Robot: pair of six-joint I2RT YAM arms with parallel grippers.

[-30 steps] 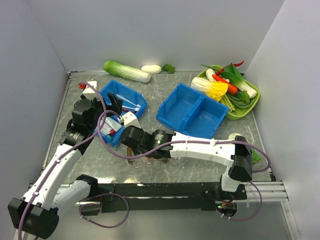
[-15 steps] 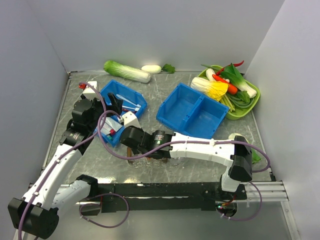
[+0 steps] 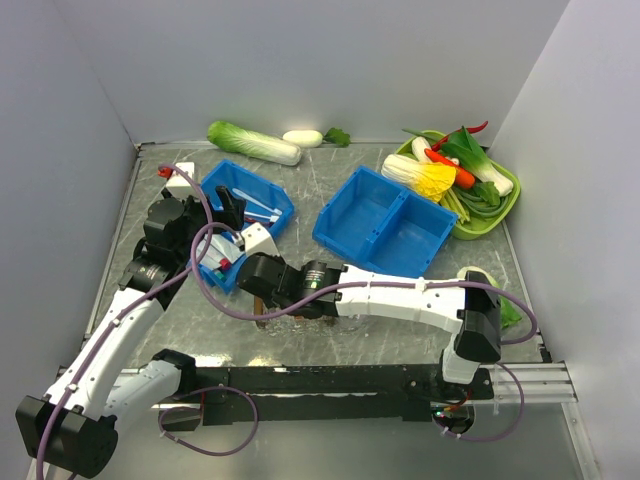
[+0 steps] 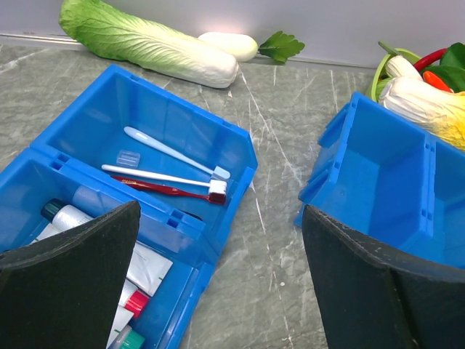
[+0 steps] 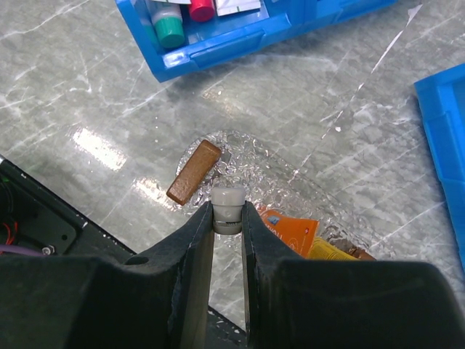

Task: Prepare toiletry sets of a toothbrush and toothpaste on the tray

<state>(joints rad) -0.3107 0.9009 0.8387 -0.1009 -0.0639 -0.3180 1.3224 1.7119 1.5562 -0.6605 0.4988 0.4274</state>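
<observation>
Right wrist view, bottom centre: right gripper (image 5: 227, 212) had its fingers clamped on a small pale grey capped end (image 5: 228, 198), seen end-on; could not tell what it belonged to. Directly beneath it lay the tray (image 5: 265, 182), clear and bumpy, on the grey marble table (image 5: 87, 87). On the tray were a brown bar (image 5: 194, 171) just left of the held piece, and an orange packet (image 5: 292, 225) just right of it. Something yellow and brown lay at the tray's lower right edge, too cut off to identify. Top of that frame: the left blue bin (image 5: 218, 40) with toothpaste tubes (image 5: 168, 27), green and red caps showing.

Left wrist view: left gripper (image 4: 219, 218) had its fingers wide apart with nothing between them, hovering above the left blue bin. The near compartment held the tubes. The far compartment held the toothbrush (image 4: 156, 176), whitish, lying flat beside a red toothbrush (image 4: 163, 189), with another pale one behind. The right blue bin (image 4: 385, 189) stood at the right of the frame, apart from the first.

Top view: the tray was at lower centre, mostly hidden under the right arm (image 3: 400, 297). A napa cabbage (image 3: 252, 142) lay along the back wall, and a green tray (image 3: 505, 195) of vegetables sat upper right.
</observation>
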